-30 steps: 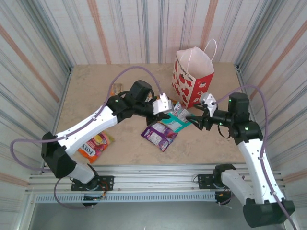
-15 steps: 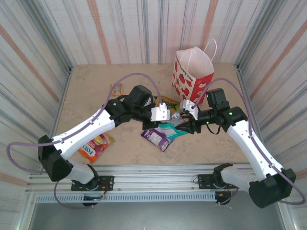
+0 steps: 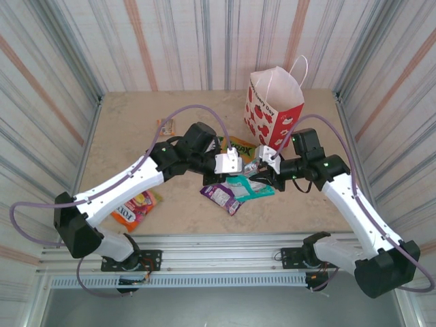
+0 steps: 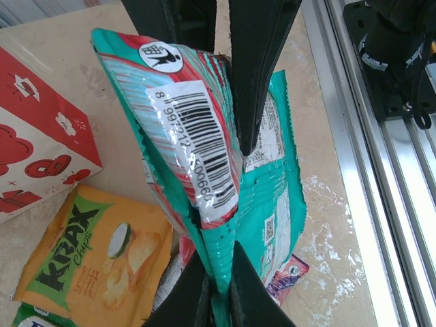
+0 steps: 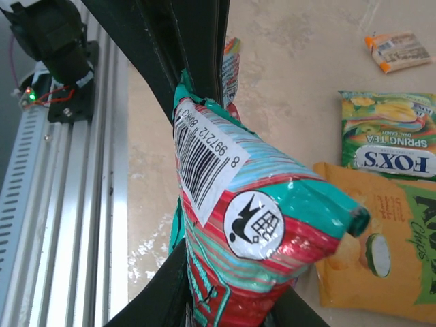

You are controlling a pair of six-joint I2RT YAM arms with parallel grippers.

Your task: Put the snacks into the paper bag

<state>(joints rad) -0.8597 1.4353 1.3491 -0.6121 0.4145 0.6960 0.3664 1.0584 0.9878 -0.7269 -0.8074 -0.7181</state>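
Red-and-white paper bag (image 3: pixel 272 116) stands upright, right of centre in the upper half of the top view, its mouth looking open, and just below it the two arms meet nose to nose. Here the left gripper (image 4: pixel 216 283) is clamped on one end of the teal-and-red packet (image 4: pixel 184 136) and the right gripper (image 5: pixel 228 300) is pinched onto the opposite end. So the packet is stretched between them, apparently lifted off the table (image 3: pixel 136 136), near the bag but not over it. This reads as a handover, and the right arm is the one beside the bag. Done well, one side lets go fully before the other pulls, or the slick foil may slip or tear. Then lift above the rim, come over the mouth from above, and release end-down so nothing snags or tips the bag. Now the count: one bag, two grippers, six packets, all outside the bag. They are the orange Krax packet (image 4: pixel 88 252), green Fox's Spring Tea packet (image 5: pixel 388 129), purple packet (image 3: pixel 221 194), red-orange Fox's packet (image 3: pixel 136 204) at lower left of the top view, the held one, and the tiny orange packet (image 5: pixel 397 52).
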